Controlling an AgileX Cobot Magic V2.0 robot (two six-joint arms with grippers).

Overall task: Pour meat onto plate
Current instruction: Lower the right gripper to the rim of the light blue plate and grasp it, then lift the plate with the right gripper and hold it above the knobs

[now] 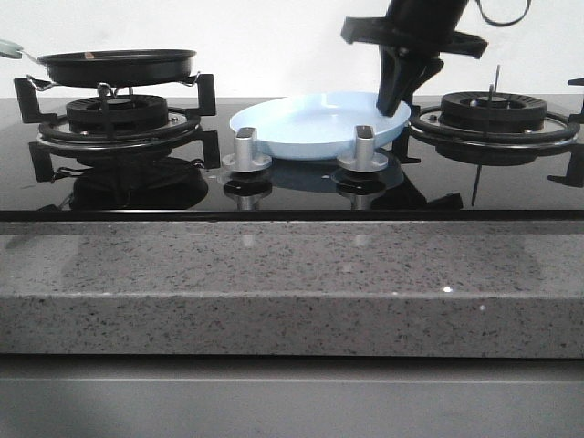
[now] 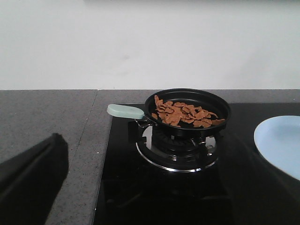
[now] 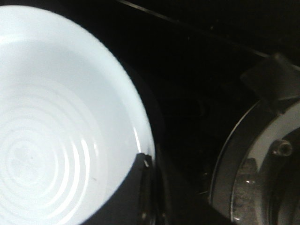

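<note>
Taking the plate point(image 1: 315, 126) as the landmark, the black frying pan point(image 1: 119, 66) sits well to its left on the left burner point(image 1: 117, 117), with its pale green handle point(image 2: 125, 111) pointing away from the plate. The meat point(image 2: 185, 114) is a loose heap of orange-brown pieces lying inside that pan, none of it on the plate yet, so the pouring itself has not begun.

The left gripper is seen only as a dark finger point(image 2: 30, 176) at the edge of the left wrist view, well short of the pan handle and holding nothing; the fingers stand wide open.

The plate lies in the middle of the black glass hob point(image 1: 292, 187), just behind the two silver knobs point(image 1: 246, 148), and it is bare.

At the plate's right rim the right gripper point(image 1: 395, 91) comes down from above. The right wrist view shows one finger point(image 3: 136, 197) lapping over the rim on the inside, so the fingers look closed on the plate's edge, pinching it.

Just right of the plate is the right burner point(image 1: 493, 114).

The step in hand appears to be picking up the plate. Next, the left arm likely needs to reach the handle, grip it firmly, carry the pan level to above the plate, then tilt it slowly.
</note>
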